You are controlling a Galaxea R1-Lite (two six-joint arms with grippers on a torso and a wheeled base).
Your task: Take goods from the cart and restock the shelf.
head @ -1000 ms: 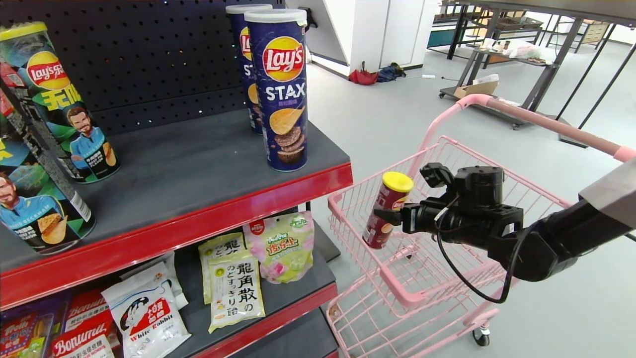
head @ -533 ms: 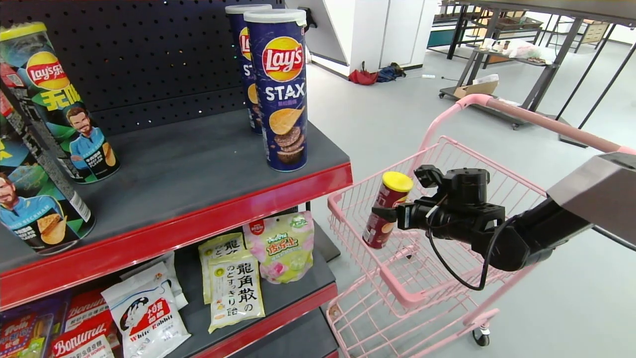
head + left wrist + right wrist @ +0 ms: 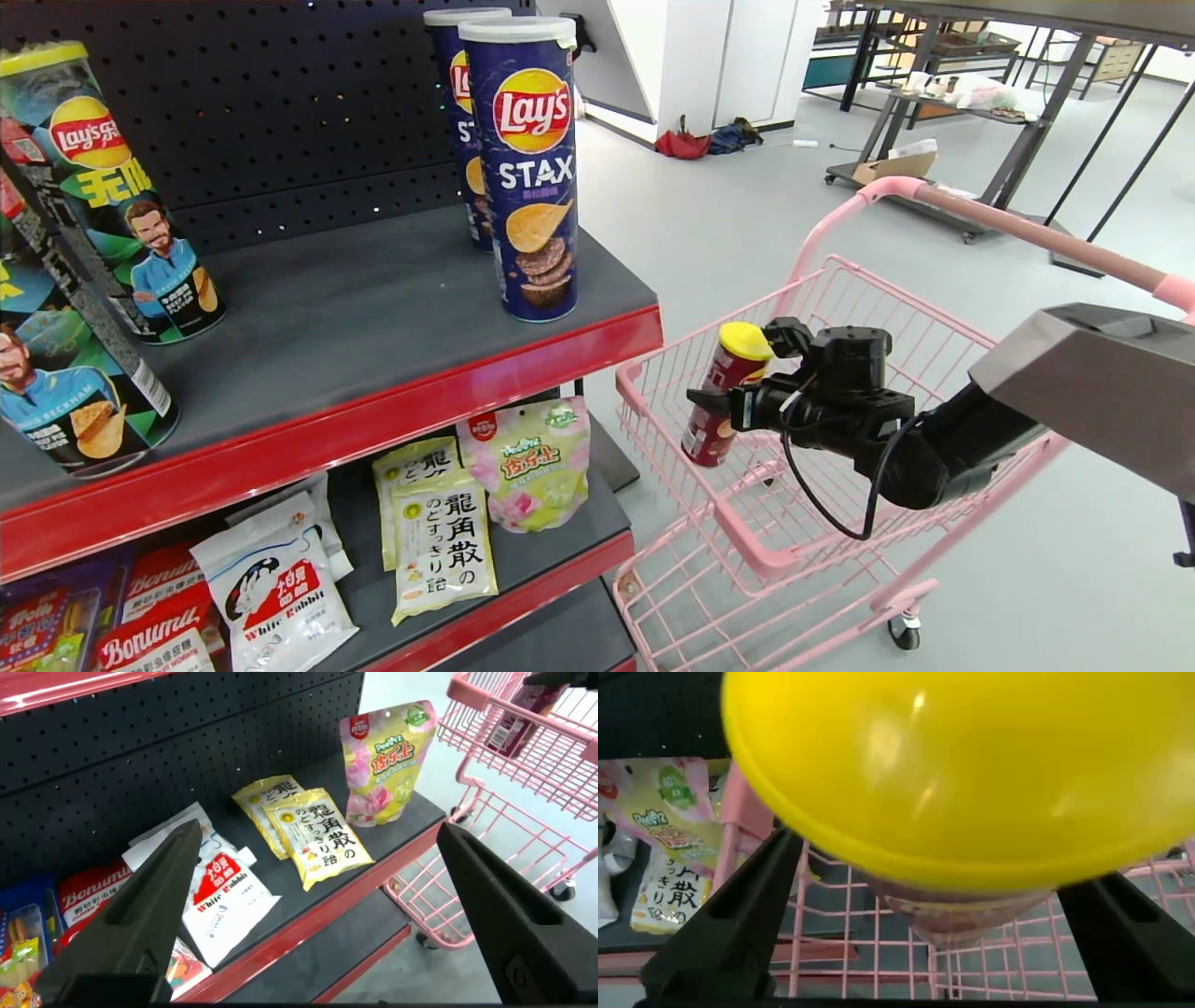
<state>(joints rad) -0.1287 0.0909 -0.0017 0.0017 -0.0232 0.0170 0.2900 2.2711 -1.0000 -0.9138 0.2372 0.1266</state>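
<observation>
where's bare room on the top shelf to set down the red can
The top shelf is bare across its middle, between the green cans on the left and the blue cans at the right end, from pegboard back to red front lip. The lower shelf is crowded with snack bags.

The shelf (image 3: 355, 317) lies bare between the green cans (image 3: 121, 187) and the blue cans (image 3: 527, 168) (two of each). The cart (image 3: 625, 383) rim stands just beside its red edge.
</observation>
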